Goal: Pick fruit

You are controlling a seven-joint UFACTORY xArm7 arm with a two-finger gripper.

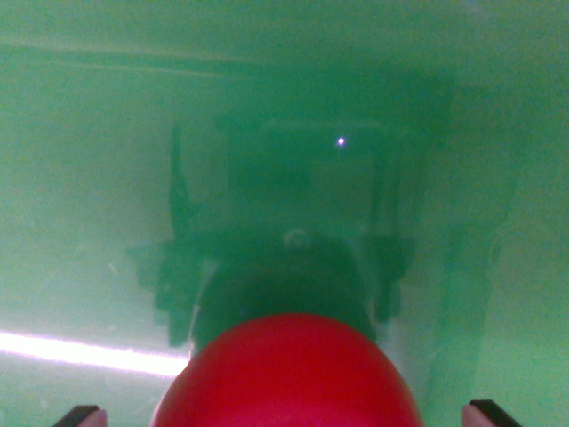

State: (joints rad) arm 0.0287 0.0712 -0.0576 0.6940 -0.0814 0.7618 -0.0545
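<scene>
sitting low in the middle of the wrist view, a round red fruit (289, 378) fills the space between the two claw tips, its glossy dome rising from the bottom edge and cut off below. the claw (289, 416) shows only as two dark fingertips (80, 414) with pale pinkish pads, one at the wrist view's left corner and one at the wrist view's right, each standing well clear of the fruit's sides with green showing in the gaps. so the claw is spread wide and released, grasping nothing, with the fruit centred between its tips. whether the fruit touches any part of the claw further back cannot be told, since that lies out of view. beyond the fruit, ahead of the claw, lies a shiny green surface (80, 178) that covers the rest of the picture. on it, just past the fruit's top, sits a dark, blurred reflection (293, 213) of the arm's own end, with a small bright dot of light in it. a bright white streak (89, 351) of glare runs across the surface on the wrist view's left, beside the fruit.
</scene>
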